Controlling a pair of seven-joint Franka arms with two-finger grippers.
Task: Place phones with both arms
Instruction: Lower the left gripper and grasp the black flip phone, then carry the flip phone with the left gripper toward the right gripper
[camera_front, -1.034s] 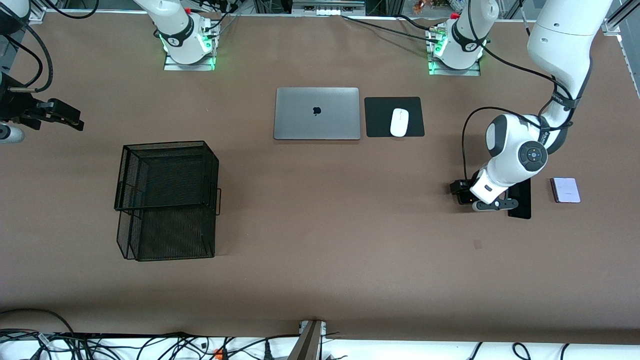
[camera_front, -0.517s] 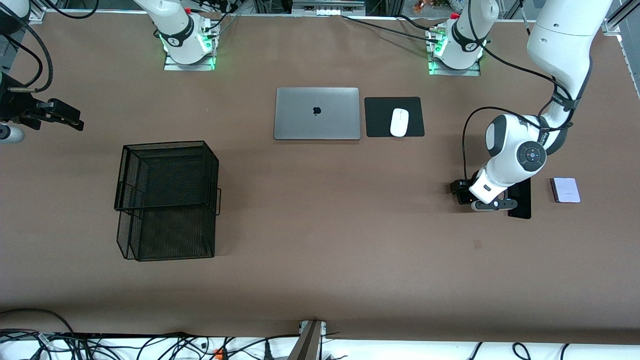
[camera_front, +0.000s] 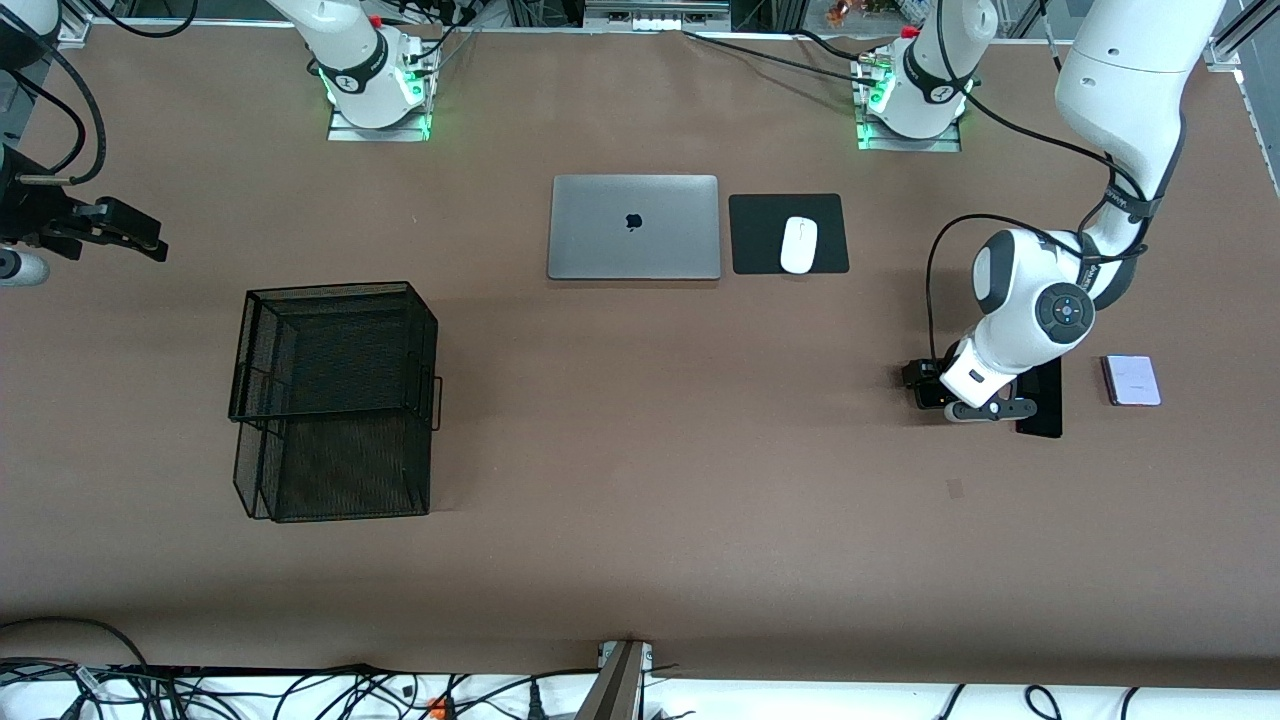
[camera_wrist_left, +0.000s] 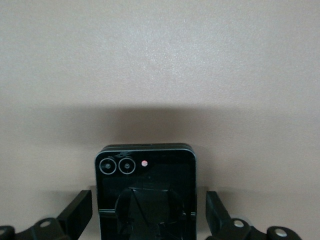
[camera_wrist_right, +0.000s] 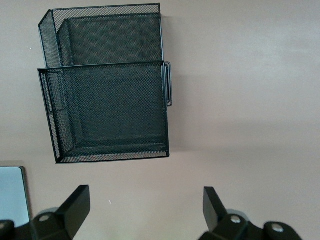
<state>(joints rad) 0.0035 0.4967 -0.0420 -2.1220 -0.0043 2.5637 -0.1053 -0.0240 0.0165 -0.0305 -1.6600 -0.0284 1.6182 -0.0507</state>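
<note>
The small black phone (camera_wrist_left: 145, 195) lay flat on the table (camera_front: 660, 420) between the spread fingers (camera_wrist_left: 77, 214) of my left gripper (camera_front: 945, 392), jaws wide and not touching it. My wrist hid it from the front and covered part of the slim phone (camera_front: 1043, 400) beside it. The pale phone (camera_front: 1131, 380) lay apart, toward my left arm's end. My right gripper (camera_front: 110, 228) waited, wide and holding nothing, cut off at the frame edge, near the mesh basket (camera_front: 335, 400).

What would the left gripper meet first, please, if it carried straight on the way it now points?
Probably the small squarish black phone: it lies between the open left gripper's fingers, with the brown table under it.
</note>
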